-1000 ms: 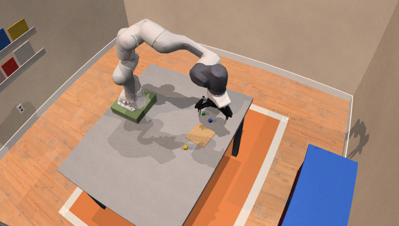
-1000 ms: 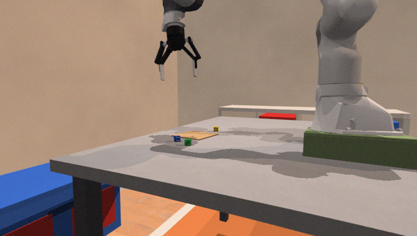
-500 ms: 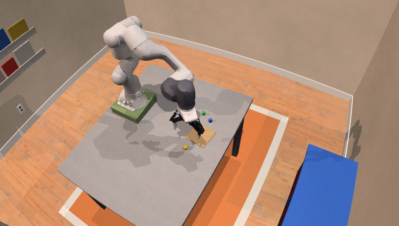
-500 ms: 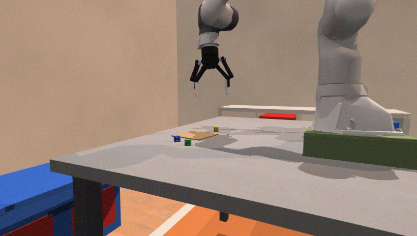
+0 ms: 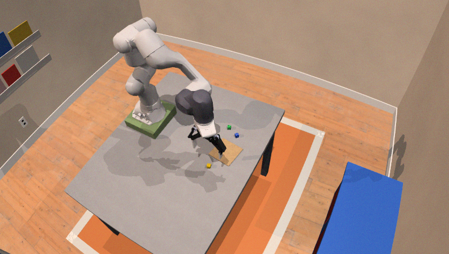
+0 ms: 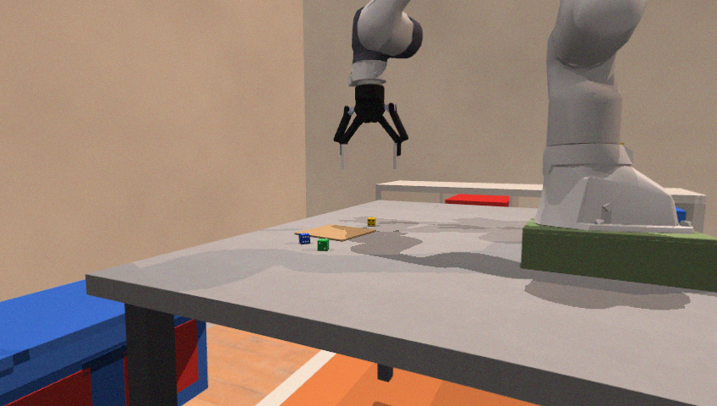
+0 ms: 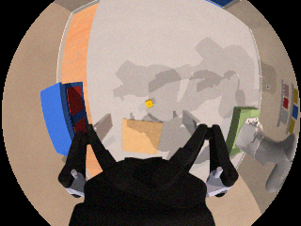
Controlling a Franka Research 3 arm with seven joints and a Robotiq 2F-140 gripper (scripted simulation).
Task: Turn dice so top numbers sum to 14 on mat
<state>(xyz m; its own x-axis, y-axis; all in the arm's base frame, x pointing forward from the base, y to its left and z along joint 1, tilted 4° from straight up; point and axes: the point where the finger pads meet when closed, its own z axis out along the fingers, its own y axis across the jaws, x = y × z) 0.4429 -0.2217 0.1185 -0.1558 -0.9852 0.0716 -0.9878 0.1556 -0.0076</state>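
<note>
Three dice lay on the grey surface (image 5: 132, 176) (image 6: 452, 301) (image 7: 165, 42) below my tool (image 5: 207, 146) (image 6: 369, 167) (image 7: 146, 118), none on the mat (image 5: 231, 154) (image 6: 326, 232) (image 7: 141, 137). My tool was released, its fingers spread wide and nothing between them, high above the surface. The mat lay flat beneath it, toward one finger's side in the top view. Beyond the mat from the green die (image 5: 229, 127) (image 6: 323, 244) and the blue die (image 5: 236, 135) (image 6: 304, 238) sat the yellow die (image 5: 208, 165) (image 6: 371, 222) (image 7: 149, 104), just off the mat and ahead of my tool in the wrist view.

I judged the step in hand to be the approach to a first die, probably the yellow. The next move called for lining up over it, lowering squarely and closing on opposite sides; a turn might follow, as I could not read the top numbers surely.

Each die rested flat on a face. Being cubes, they had no long axis; the yellow one's edges looked slightly skewed to my fingers' closing line. The near-square mat showed no clear long axis either.

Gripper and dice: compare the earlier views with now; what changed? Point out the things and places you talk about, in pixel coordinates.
The open gripper (image 5: 206, 143) (image 6: 369, 163) (image 7: 146, 118) moved from above the green die (image 5: 229, 127) (image 6: 323, 244) and blue die (image 5: 236, 135) (image 6: 304, 238) toward the mat (image 5: 234, 152) (image 6: 321, 232) (image 7: 141, 137). Nothing was grasped. The dice and mat stayed put.
</note>
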